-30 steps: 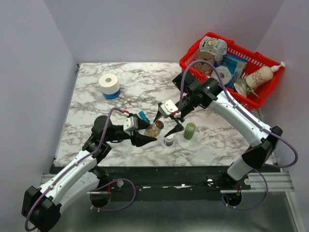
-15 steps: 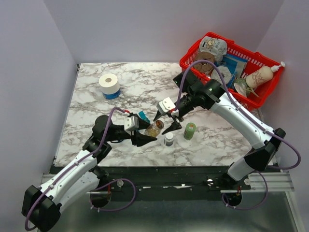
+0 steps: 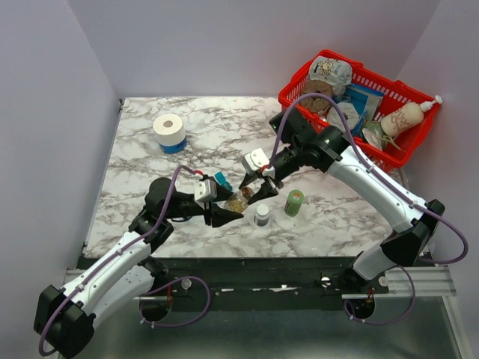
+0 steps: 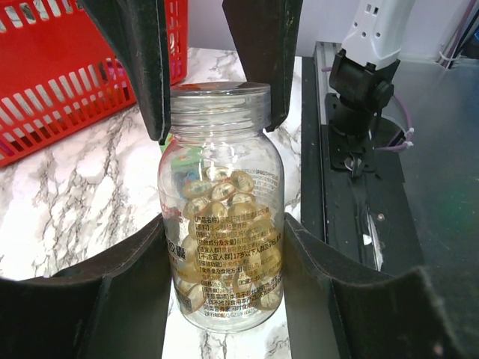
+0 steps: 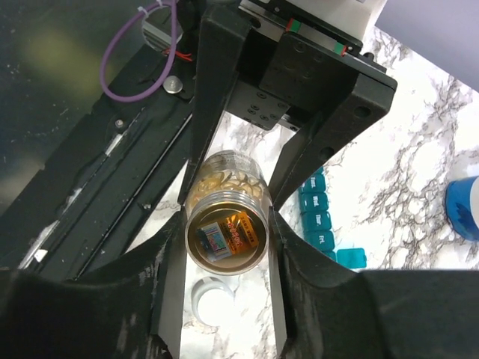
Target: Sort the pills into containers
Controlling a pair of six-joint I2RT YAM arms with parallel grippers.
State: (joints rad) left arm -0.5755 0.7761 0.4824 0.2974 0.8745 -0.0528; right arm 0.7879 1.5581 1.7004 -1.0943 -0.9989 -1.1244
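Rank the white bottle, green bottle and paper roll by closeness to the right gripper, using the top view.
From the right gripper:
1. white bottle, just nearside of it, toward the arm bases.
2. green bottle, off to its right.
3. paper roll, far back-left on the table.

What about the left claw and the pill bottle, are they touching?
Touching. The left wrist view shows the left gripper with both fingers pressed against opposite sides of the pill bottle, with no gap.
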